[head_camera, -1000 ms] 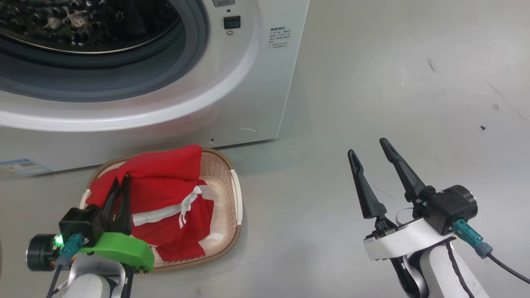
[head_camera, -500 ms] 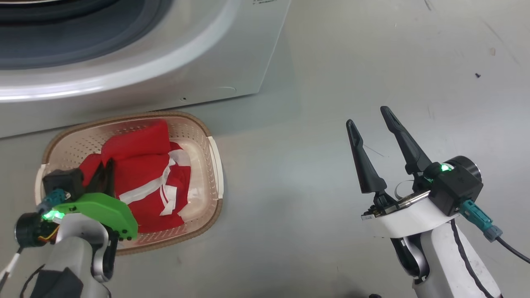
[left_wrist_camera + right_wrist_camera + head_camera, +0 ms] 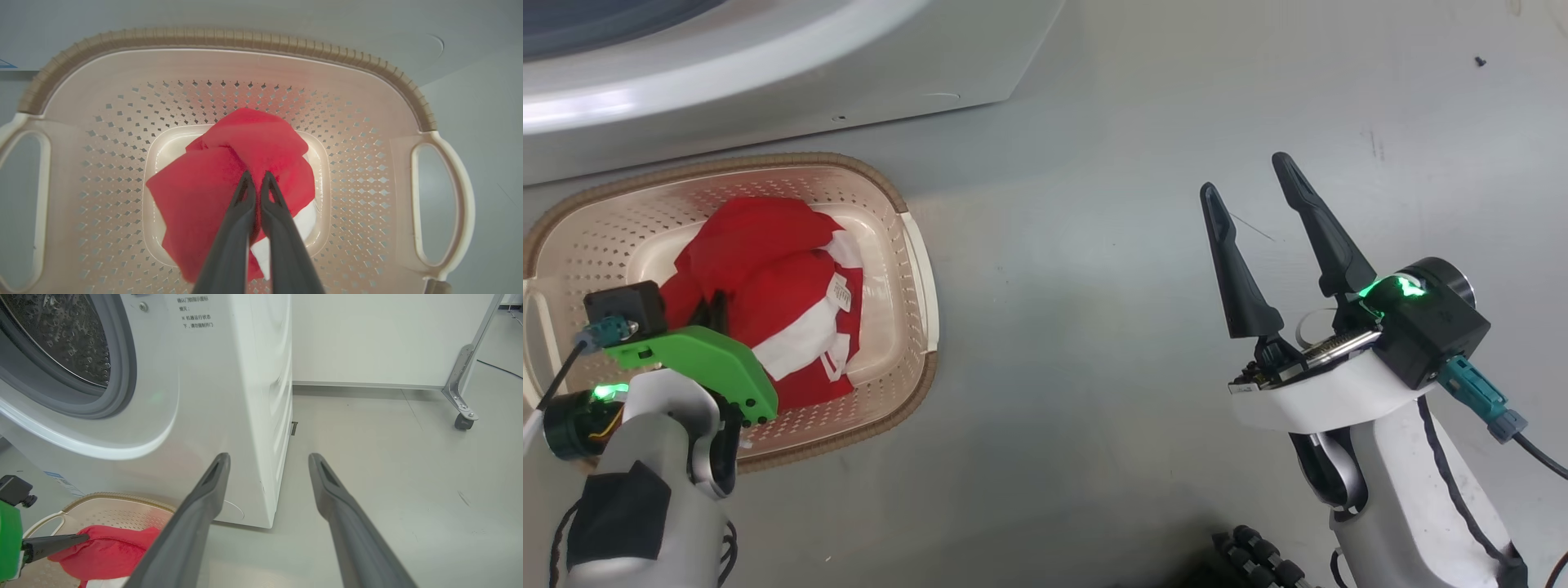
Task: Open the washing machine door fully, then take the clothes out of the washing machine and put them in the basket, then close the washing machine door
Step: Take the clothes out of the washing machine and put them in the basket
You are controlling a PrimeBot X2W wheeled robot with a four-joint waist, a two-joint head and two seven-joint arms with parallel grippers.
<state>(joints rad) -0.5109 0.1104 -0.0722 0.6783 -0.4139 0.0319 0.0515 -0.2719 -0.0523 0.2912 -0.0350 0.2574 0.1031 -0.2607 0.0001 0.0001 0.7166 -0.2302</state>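
Left gripper [image 3: 256, 178] apparently pinches clothes [image 3: 204, 196].

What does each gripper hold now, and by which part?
The left gripper pinches a fold near the middle of the red clothes, inside the basket. The right gripper holds nothing.

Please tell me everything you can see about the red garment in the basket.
The red garment is one soft piece of bright red fabric with white bands and a small white printed label, crumpled into loose folds. It sits in the middle of the cream perforated basket, below the brown rim, and covers only part of the floor. The left gripper is shut on a fold near the top, its dark fingers pinching the cloth.
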